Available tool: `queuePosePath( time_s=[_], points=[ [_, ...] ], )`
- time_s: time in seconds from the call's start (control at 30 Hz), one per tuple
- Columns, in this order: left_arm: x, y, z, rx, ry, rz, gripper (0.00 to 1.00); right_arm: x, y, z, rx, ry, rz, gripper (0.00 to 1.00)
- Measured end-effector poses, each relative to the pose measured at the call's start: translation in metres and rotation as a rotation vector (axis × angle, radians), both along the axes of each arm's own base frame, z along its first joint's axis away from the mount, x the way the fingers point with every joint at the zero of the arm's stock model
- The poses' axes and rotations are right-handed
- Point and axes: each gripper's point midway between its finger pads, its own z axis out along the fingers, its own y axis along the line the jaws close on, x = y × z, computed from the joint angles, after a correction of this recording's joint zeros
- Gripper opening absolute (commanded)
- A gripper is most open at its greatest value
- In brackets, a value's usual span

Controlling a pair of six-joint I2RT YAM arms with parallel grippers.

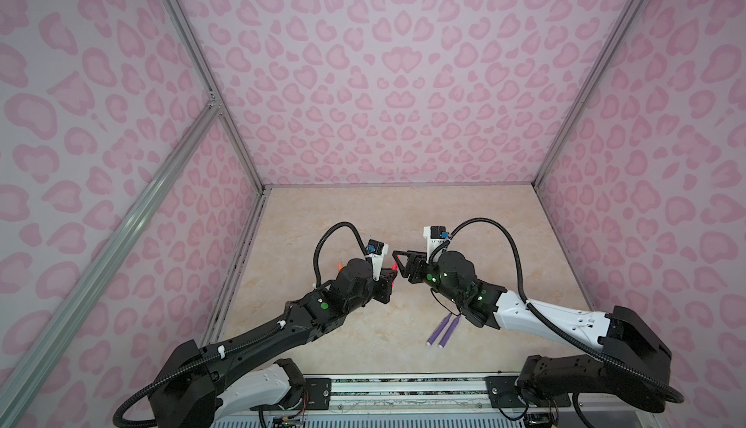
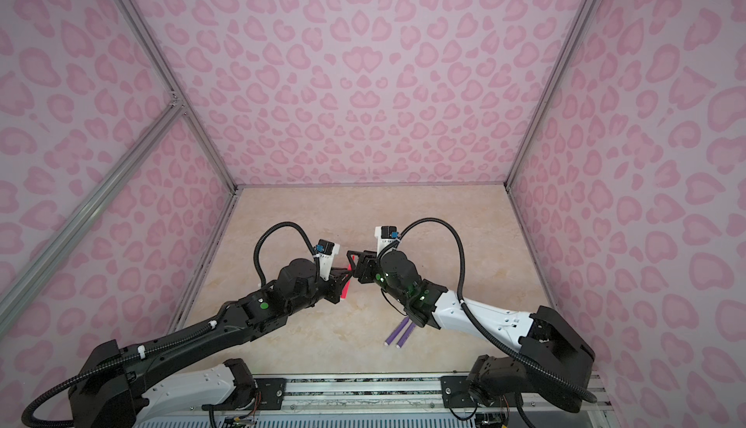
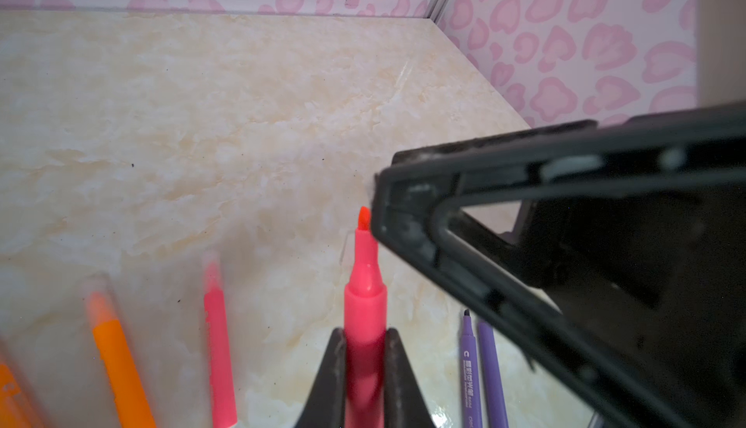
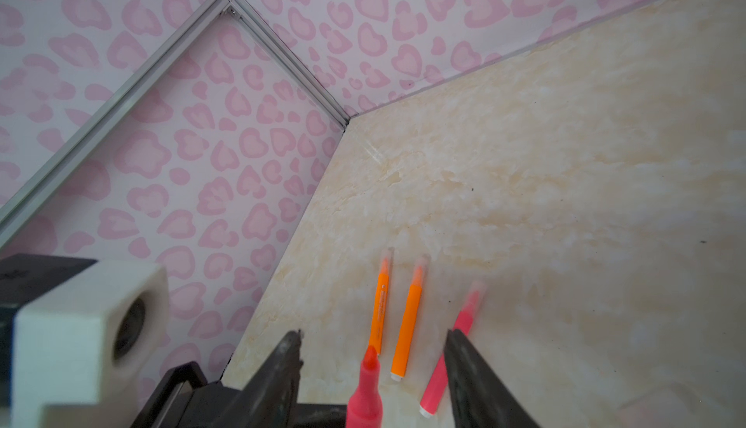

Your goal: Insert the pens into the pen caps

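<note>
My left gripper is shut on the barrel of a pink-red pen held above the table, its bare tip pointing away. My right gripper is open, one finger on each side of that pen's tip without touching it; nothing else shows between them. In both top views the two grippers meet at mid-table. Two orange pens and a second pink-red pen lie on the table, clear pen caps over their tips. Two purple pens lie uncapped under the right arm.
The beige marble table is boxed in by pink heart-patterned walls with aluminium corner rails. The arms' mounting rail runs along the near edge. Black cables loop above both wrists.
</note>
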Motion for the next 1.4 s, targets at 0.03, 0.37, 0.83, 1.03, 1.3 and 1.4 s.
queuePosePath(
  time_s=[0.03, 0.37, 0.83, 1.03, 1.3, 1.4],
  points=[
    [-0.001, 0.0, -0.001, 0.001, 0.0, -0.004, 0.03, 0.0, 0.001, 0.0, 0.0, 0.0, 0.002, 0.57],
    [-0.002, -0.005, 0.001, -0.001, -0.003, -0.033, 0.03, -0.008, 0.014, -0.014, -0.015, 0.025, 0.036, 0.45],
    [-0.004, -0.004, 0.008, -0.006, -0.027, -0.045, 0.03, -0.006, 0.019, -0.011, 0.021, 0.031, 0.041, 0.17],
    [-0.005, -0.002, 0.009, -0.009, -0.03, -0.044, 0.03, -0.007, 0.022, -0.01, 0.044, 0.039, 0.046, 0.14],
    [-0.005, -0.001, 0.009, -0.007, -0.028, -0.041, 0.25, -0.007, 0.022, -0.008, 0.06, 0.041, 0.044, 0.02],
    [-0.008, -0.005, 0.01, -0.018, -0.026, -0.061, 0.27, -0.01, 0.023, -0.002, 0.075, 0.037, 0.055, 0.01]
  ],
)
